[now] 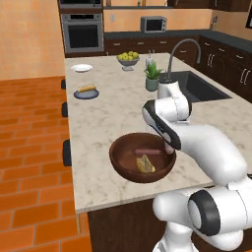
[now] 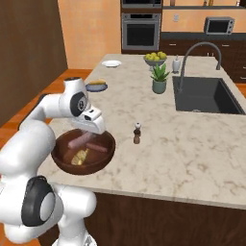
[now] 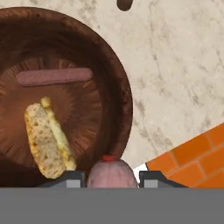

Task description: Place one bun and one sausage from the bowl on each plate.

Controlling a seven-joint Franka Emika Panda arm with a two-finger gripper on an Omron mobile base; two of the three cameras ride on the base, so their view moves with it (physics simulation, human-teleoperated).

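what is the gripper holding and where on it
A sausage, gripped near one end between the jaws of the gripper above the bowl; a second sausage and a bun lie inside.

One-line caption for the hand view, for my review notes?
Gripper shut on a sausage above the brown bowl, where another sausage and a bun lie.

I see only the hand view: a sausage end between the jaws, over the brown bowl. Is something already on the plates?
Observer: The dark blue-grey plate carries a bun; a sausage there I cannot make out.
Operator: And the white plate?
Observer: I see nothing on the white plate, which stands beyond the blue one.
Operator: What is the dark thing past the bowl?
Observer: A small pepper mill, upright, apart from the bowl and from your held sausage.
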